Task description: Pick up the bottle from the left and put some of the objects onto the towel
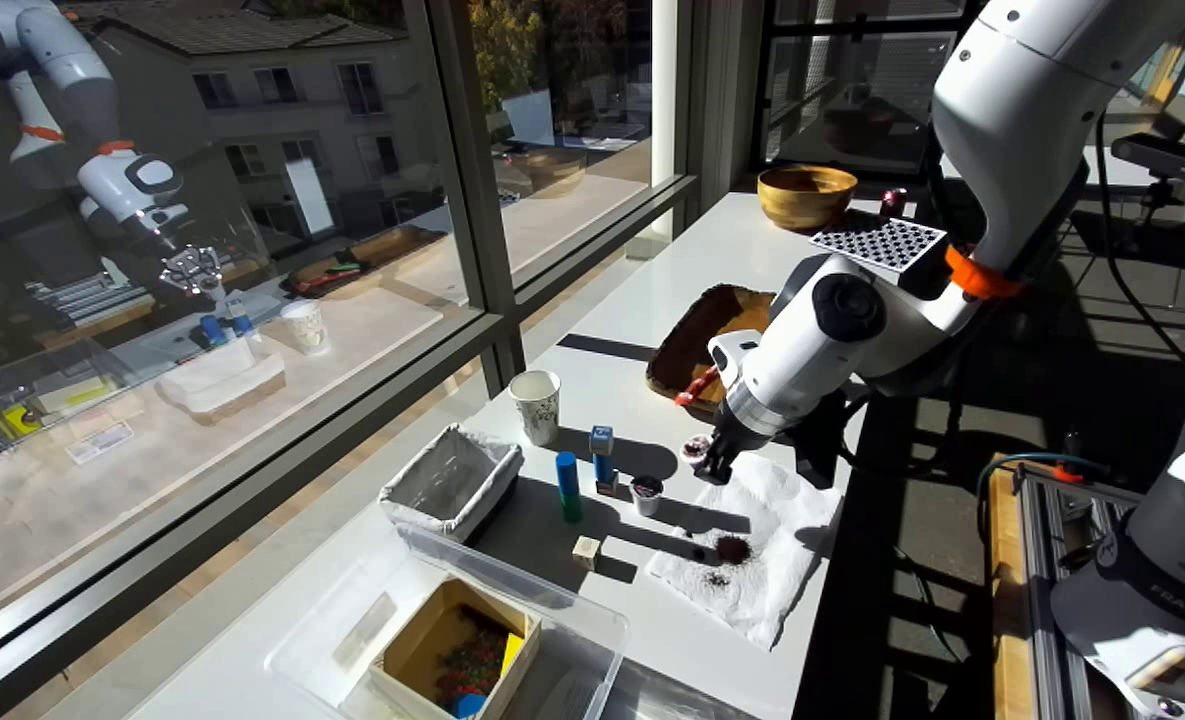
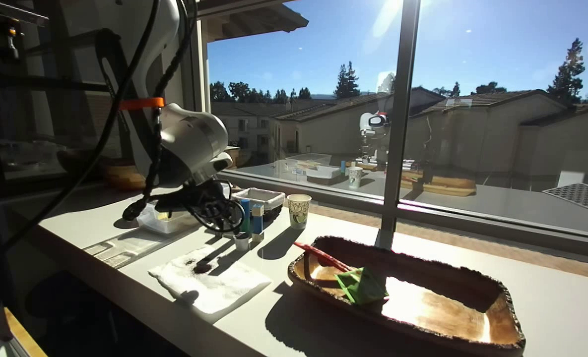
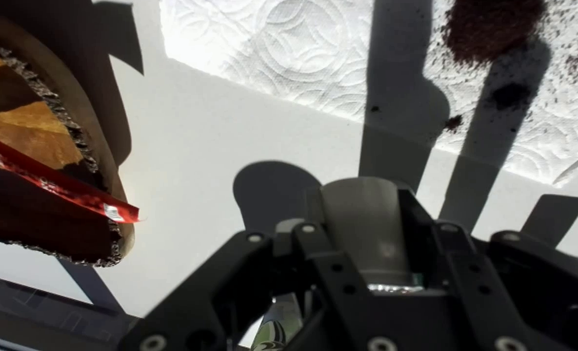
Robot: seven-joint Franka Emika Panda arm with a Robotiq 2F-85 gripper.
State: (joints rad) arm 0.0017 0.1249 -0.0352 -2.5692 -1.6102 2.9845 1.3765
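Dark crumbs [image 1: 732, 548] lie on the white towel [image 1: 777, 590], so pouring some out looks done, but the jaws hold a little cup [image 3: 367, 224] near the towel's far edge, so putting that down seems left.

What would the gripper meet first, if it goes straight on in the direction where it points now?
Probably the tabletop beside the towel, with the held cup touching it before the gripper does. Depth is unclear, though; the standing cup nearby might be in the way.

Round wooden bowl [image 1: 807, 203], rooftops [image 2: 497, 103] outside
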